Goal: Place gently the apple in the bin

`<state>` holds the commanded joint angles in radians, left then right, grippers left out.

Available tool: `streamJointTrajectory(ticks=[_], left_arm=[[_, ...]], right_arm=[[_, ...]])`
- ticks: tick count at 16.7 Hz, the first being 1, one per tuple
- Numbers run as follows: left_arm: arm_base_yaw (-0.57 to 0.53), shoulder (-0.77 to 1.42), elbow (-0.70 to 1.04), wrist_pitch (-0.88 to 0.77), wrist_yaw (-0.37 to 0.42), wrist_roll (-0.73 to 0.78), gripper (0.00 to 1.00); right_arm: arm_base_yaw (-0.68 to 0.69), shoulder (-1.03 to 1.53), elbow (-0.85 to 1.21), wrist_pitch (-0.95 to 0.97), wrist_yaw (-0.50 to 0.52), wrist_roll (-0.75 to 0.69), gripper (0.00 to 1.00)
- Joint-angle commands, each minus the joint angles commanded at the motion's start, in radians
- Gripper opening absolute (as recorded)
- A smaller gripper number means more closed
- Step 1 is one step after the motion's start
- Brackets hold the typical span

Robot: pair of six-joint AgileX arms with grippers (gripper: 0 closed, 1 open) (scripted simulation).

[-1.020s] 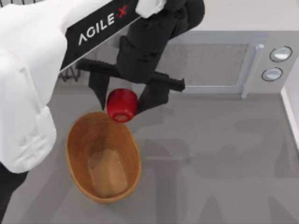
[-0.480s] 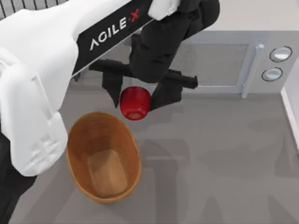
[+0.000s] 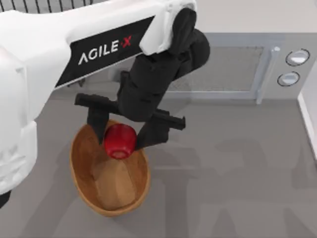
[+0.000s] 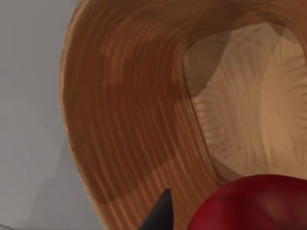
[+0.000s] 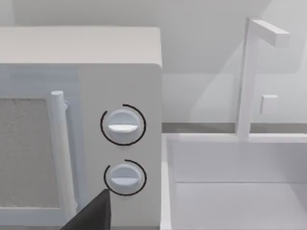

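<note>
Grey counter | bin at its left | left hand above the bin's far end, fingers clamped on the apple | apple over the bin's interior, clear of its floor | microwave behind | right hand: state cannot be told

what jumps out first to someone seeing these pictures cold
The red apple, pinched in the left claw, hangs over the far end of the orange-brown wicker bin at the table's left. The big white AgileX arm sweeps in from the top view's left above them. Behind, a grey microwave with two round dials stands along the back edge.
</note>
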<state>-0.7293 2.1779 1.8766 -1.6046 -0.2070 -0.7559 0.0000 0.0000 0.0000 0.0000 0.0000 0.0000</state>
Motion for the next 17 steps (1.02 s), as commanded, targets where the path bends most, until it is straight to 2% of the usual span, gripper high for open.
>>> streamJointTrajectory(ticks=[4, 9, 17], left_arm=[[0.005, -0.061, -0.159, 0.079, -0.009, 0.005, 0.00], [0.005, -0.068, -0.174, 0.089, -0.011, 0.006, 0.00], [0.005, -0.068, -0.174, 0.089, -0.011, 0.006, 0.60]], right_arm=[[0.000, 0.000, 0.000, 0.000, 0.000, 0.000, 1.00], [0.000, 0.000, 0.000, 0.000, 0.000, 0.000, 1.00], [0.000, 0.000, 0.000, 0.000, 0.000, 0.000, 1.00]])
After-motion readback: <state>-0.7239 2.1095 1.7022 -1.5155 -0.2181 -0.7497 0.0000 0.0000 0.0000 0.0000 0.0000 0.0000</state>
